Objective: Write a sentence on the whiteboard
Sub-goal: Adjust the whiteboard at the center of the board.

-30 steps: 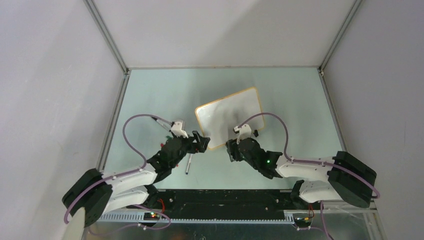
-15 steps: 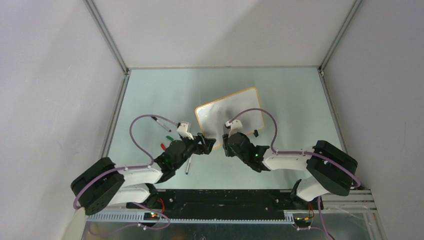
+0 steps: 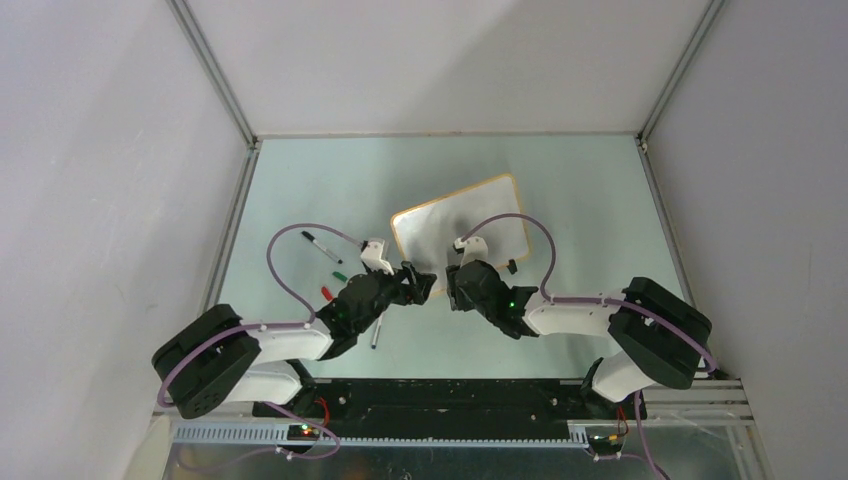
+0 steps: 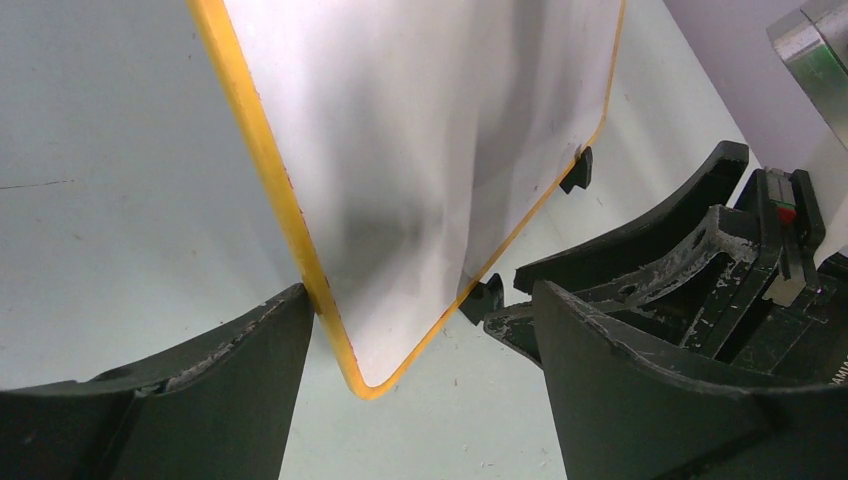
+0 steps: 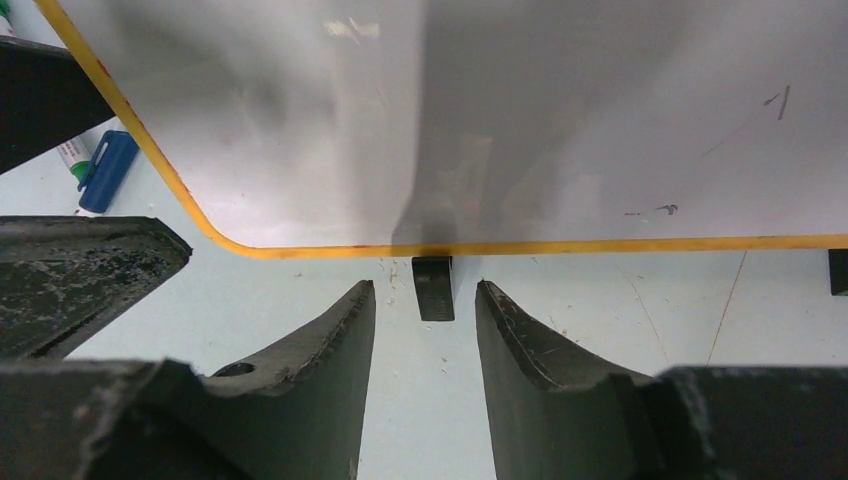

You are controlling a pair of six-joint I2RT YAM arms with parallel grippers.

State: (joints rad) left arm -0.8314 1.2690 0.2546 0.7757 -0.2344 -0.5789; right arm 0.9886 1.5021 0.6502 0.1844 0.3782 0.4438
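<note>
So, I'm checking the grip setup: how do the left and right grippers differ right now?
The left gripper stands wide, jaws straddling a corner of the whiteboard; the right gripper stands narrower. The left gripper faces that corner; the right gripper faces a black clip foot on the board's edge, just ahead of its fingertips. Both are open, closed on nothing.

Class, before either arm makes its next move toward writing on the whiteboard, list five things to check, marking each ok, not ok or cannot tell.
1. Face of the whiteboard free of writing: ok, only faint smudges.
2. Marker in hand: not ok; the markers lie on the table, and neither gripper holds one.
3. The left gripper open: ok, the board's near corner sits between its fingers.
4. The right gripper open: ok, its fingers flank the black clip foot without touching it.
5. Board lying flat: cannot tell.
</note>
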